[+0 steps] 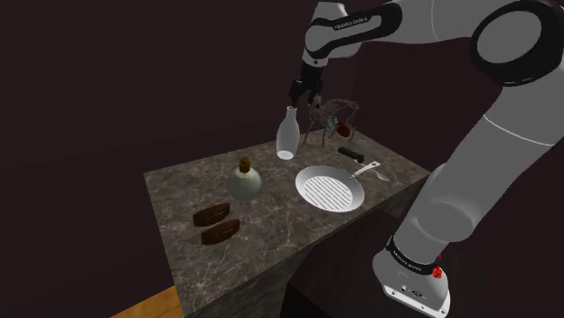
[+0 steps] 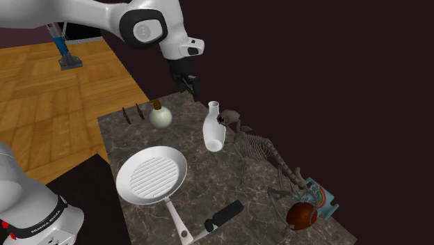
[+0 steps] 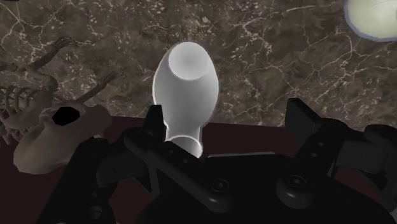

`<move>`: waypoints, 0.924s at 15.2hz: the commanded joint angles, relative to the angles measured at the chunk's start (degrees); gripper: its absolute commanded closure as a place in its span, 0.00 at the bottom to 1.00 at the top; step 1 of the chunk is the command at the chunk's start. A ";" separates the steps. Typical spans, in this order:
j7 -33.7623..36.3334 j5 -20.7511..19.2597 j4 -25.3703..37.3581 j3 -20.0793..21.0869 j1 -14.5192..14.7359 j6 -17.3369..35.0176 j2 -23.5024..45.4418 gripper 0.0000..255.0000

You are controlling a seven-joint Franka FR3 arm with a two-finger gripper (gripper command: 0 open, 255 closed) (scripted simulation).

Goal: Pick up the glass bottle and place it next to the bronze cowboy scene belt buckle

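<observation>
- Jaws are wide open, gripping nothing. The white bottle [image 1: 286, 135] stands at the worktop's [image 1: 271, 226] far edge, just beside the skeleton [image 2: 261, 147].
- Its neck sits against one finger [image 3: 154, 124], so I'd centre up first, then close slowly.
- The buckles [image 1: 215, 214] are on the near left.

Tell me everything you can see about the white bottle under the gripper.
The bottle is plain white, with a wide rounded body, a narrow neck and an open mouth. It stands roughly upright on the dark marbled table, near one edge, beside a small skeleton. The gripper hovers over it with fingers apart. The neck is close against one finger and the other is well clear, so it is not clasped.
</observation>
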 commanded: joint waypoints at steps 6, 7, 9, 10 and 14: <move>-4.95 6.03 11.65 -2.14 -2.19 2.81 15.70 0.00; -4.96 6.05 11.71 -2.08 -2.26 2.82 15.76 0.00; -5.14 6.34 11.08 -2.01 -2.33 4.12 16.47 0.00; -5.24 6.49 10.78 -1.98 -2.36 4.77 16.84 0.00; -5.73 7.25 9.59 -1.81 -2.53 7.68 18.65 0.00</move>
